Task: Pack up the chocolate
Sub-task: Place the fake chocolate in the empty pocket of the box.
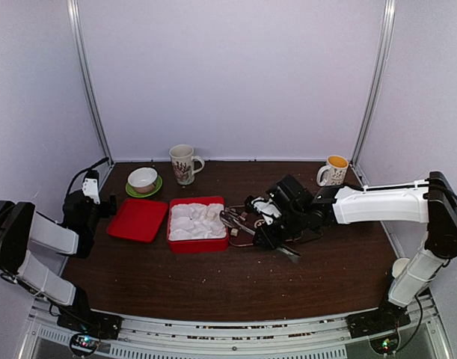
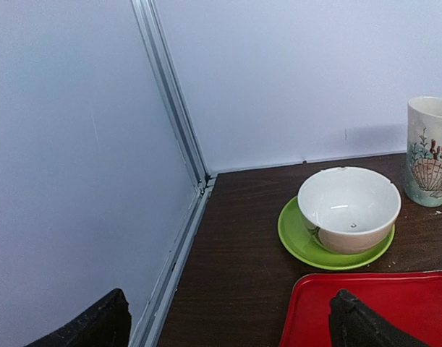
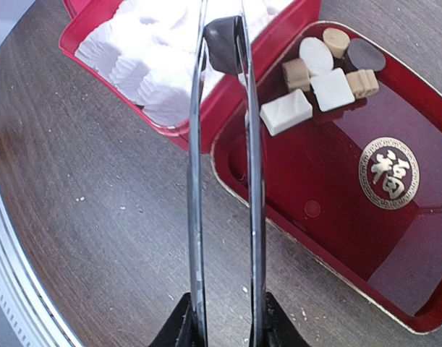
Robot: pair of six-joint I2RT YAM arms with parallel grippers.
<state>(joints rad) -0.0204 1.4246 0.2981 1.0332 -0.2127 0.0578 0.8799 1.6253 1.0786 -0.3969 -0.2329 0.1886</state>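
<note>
Likely light and slick, the dark brown chocolate lump (image 3: 224, 43) sits pinched by its sides in thin metal tongs (image 3: 197, 181) the right hand (image 3: 226, 329) clenches.

Cream-white and tan chocolate pieces (image 3: 330, 88) lie clustered at one end of a glossy red tray (image 3: 329, 195).

Saw dark wood grain on the bench (image 3: 98, 238); found the red tray (image 3: 329, 231) glossy and smooth, the tongs (image 3: 197, 188) polished metal, the chocolate (image 3: 287, 112) matt, the bowl (image 2: 349, 210) glazed.
</note>
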